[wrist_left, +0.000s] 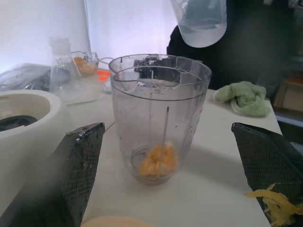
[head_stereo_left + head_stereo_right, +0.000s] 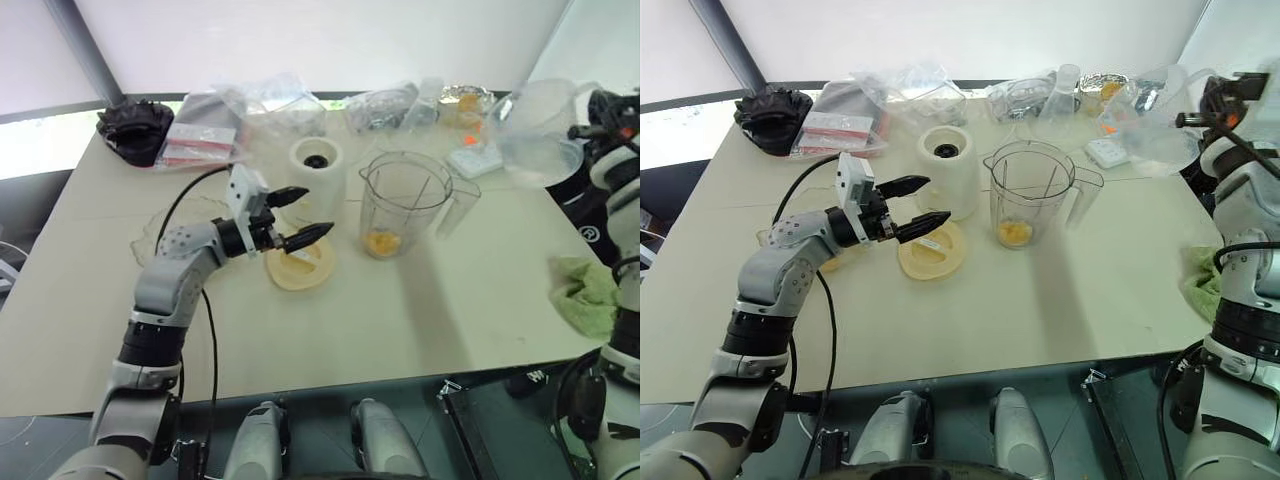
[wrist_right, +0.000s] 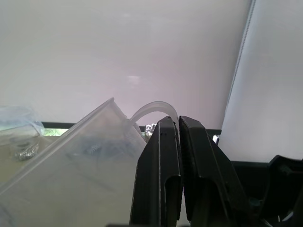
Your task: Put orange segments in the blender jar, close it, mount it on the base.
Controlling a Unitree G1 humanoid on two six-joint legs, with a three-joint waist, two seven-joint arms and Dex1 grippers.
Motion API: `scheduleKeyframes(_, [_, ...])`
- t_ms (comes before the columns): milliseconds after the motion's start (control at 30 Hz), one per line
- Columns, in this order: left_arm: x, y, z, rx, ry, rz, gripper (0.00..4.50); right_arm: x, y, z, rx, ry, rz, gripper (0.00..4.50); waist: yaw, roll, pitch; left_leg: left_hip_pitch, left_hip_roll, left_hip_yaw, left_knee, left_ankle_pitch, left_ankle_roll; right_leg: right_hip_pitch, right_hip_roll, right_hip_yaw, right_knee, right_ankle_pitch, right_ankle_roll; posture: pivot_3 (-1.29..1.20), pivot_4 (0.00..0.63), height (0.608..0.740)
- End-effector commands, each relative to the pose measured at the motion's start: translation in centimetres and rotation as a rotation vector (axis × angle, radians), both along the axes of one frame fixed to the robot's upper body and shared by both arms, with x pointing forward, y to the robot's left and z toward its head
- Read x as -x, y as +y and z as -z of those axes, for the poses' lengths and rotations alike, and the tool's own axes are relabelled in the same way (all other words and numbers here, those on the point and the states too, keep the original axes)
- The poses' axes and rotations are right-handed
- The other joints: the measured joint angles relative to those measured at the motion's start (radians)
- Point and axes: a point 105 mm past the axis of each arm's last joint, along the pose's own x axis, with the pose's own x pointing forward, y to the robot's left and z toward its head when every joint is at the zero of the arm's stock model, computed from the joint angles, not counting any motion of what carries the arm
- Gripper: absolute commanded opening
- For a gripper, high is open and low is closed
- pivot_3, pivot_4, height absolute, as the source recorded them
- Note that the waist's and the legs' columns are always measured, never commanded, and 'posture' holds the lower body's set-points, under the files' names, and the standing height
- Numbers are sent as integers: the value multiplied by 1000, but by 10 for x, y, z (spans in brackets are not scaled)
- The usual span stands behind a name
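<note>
Left gripper level over the table, fingers spread wide, nothing between them. Right gripper raised at the table's right edge, fingers pressed together, angled slightly upward.

Strong daylight is admitted through the blinds behind the table, washing them out to glare. Soft shadows are cast toward the camera, and the near fingers are rendered out of focus.

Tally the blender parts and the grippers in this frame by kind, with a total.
Blender jar, holding orange segments: 1
Base: 1
Flat round lid: 1
Grippers: 2, the left gripper open above the lid, the right gripper shut on a clear jug
Total: 5
</note>
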Motion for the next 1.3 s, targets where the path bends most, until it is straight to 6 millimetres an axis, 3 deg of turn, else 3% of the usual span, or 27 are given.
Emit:
scheduleKeyframes(33, [0, -3, -14, 9, -60, 5, 4500, 14, 20, -37, 109, -117, -30, 80, 0, 0, 0, 0, 0, 0, 0, 0, 0, 0, 0, 0, 0, 0, 0, 0, 150, 740])
scheduleKeyframes(333, [0, -4, -11, -12, -68, 1, 4500, 18, 48, -37, 273, -128, -63, 80, 3, 0, 0, 0, 0, 0, 0, 0, 0, 0, 0, 0, 0, 0, 0, 0, 150, 740])
scheduleKeyframes(700, [3, -8, -8, -32, -74, 17, 4500, 22, 68, -39, 485, -154, -41, 80, 13, 0, 0, -1, 0, 0, 0, 0, 0, -1, 0, 0, 0, 0, 0, 0, 150, 740])
scheduleKeyframes(1067, [5, -10, -7, -42, -80, 27, 4500, 21, 73, -40, 555, -170, -29, 80, 24, 0, 0, -1, 0, 1, 0, 0, 0, -1, 0, 0, 0, 0, 0, 0, 150, 740])
scheduleKeyframes(1300, [5, -10, -6, -44, -79, 23, 4500, 20, 75, -38, 688, -169, -1, 80, 24, 0, 0, -1, 0, 2, 0, 0, 0, -2, 0, 0, 0, 0, 0, 0, 150, 740])
